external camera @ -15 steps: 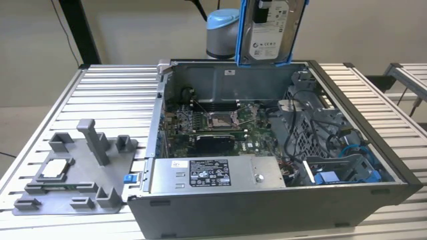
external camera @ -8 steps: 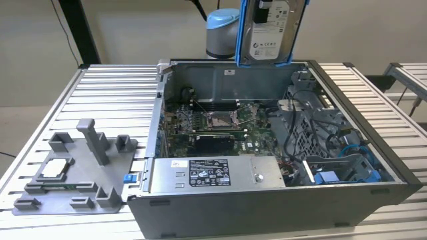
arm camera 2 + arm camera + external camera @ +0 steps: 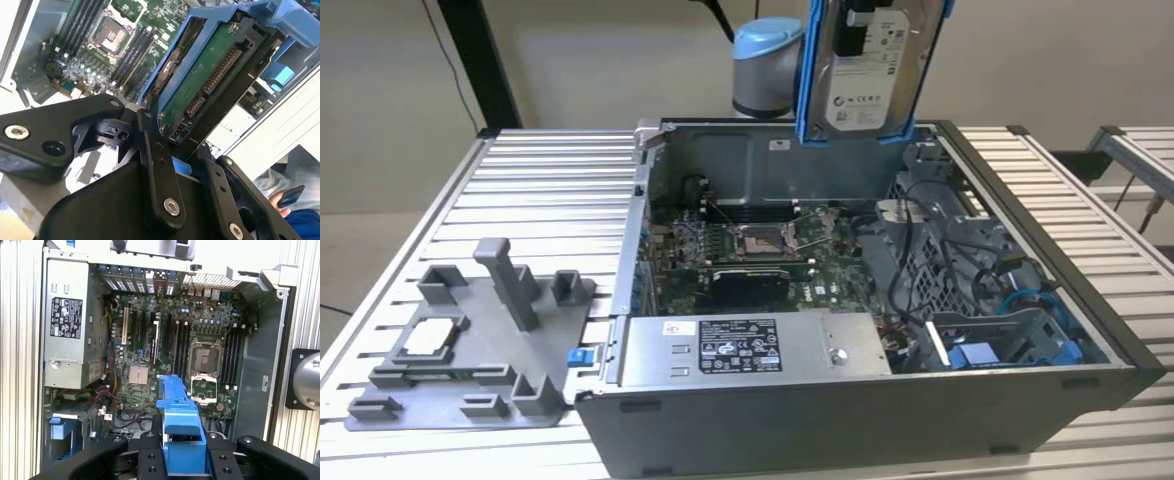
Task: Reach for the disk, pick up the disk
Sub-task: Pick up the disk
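The disk (image 3: 867, 75), a silver-grey drive with a white label in a blue bracket, hangs upright in the air above the back of the open computer case (image 3: 961, 160). In the second wrist view its green circuit-board underside (image 3: 210, 75) faces the camera, and my gripper (image 3: 187, 167) is shut on its blue bracket. In the first wrist view the disk (image 3: 180, 420) shows edge-on as a blue strip between the black fingers (image 3: 150, 455) of my gripper (image 3: 184, 460), high over the motherboard.
Inside the case lie the motherboard (image 3: 761, 250), a grey power supply box (image 3: 734, 345) and blue drive bays (image 3: 987, 350). A grey fixture plate (image 3: 467, 400) with a white-topped chip module (image 3: 430, 335) sits at the exterior view's left. A person's hand (image 3: 287, 200) shows beyond the case.
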Robot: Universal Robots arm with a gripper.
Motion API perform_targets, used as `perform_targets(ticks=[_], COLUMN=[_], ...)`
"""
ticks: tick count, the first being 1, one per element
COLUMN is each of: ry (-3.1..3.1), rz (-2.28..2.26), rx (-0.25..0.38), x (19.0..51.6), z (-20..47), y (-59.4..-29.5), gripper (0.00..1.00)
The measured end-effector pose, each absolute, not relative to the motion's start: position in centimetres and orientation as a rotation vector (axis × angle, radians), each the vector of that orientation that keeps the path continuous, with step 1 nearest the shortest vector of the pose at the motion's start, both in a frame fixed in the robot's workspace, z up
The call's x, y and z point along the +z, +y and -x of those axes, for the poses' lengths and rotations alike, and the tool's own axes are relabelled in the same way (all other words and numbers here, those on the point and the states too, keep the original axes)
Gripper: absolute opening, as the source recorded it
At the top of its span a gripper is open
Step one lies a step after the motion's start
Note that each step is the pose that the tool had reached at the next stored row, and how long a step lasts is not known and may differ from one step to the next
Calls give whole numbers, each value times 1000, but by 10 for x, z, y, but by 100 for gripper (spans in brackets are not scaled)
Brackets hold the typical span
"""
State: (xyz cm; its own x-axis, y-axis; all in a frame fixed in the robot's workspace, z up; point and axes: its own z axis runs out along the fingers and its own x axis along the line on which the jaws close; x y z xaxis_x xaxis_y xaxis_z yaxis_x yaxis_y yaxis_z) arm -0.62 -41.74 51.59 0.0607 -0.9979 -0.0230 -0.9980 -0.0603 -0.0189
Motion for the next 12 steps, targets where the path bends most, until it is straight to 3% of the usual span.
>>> perform_targets(ticks=[12], ry=[2128], rz=[2260], rx=[19], x=[516], z=[4], y=[-455], gripper=[0])
